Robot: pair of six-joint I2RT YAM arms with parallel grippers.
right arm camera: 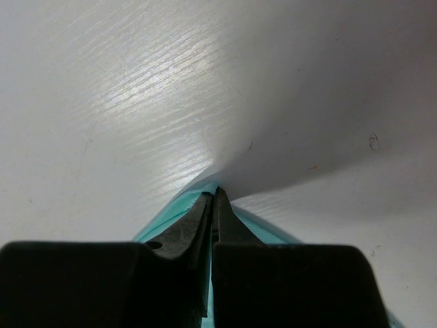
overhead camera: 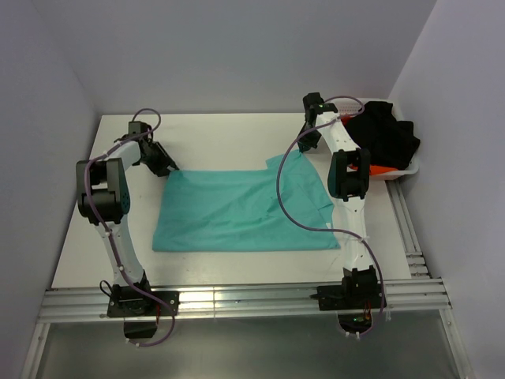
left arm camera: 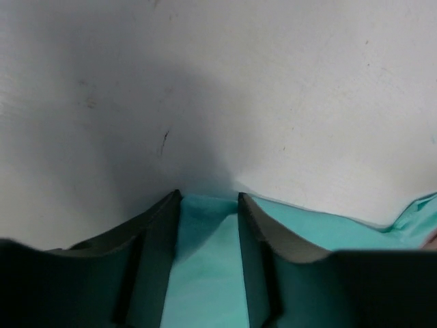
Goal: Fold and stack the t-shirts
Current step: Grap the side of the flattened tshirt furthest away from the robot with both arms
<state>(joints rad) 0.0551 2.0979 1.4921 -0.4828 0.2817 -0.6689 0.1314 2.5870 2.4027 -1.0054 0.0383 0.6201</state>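
Nearest me, the rails (overhead camera: 245,300) carried the left base (overhead camera: 134,304) and the right base (overhead camera: 355,296). Beyond them the teal t-shirt (overhead camera: 237,213) lay spread across the middle of the table (overhead camera: 213,130), its far right corner rumpled upward. From overhead, the left gripper (overhead camera: 167,167) sat at the shirt's far left corner and the right gripper (overhead camera: 306,142) at its far right corner, but I could not read either jaw there. The left wrist camera settled one: fingers (left arm camera: 160,232) parted, released, with teal cloth lying between them. The right wrist camera showed its fingers (right arm camera: 198,219) clenched together, pinching the shirt's edge. Only the overhead view took in the white bin (overhead camera: 409,167) at the far right, holding black garments (overhead camera: 387,134) and something orange (overhead camera: 382,169).
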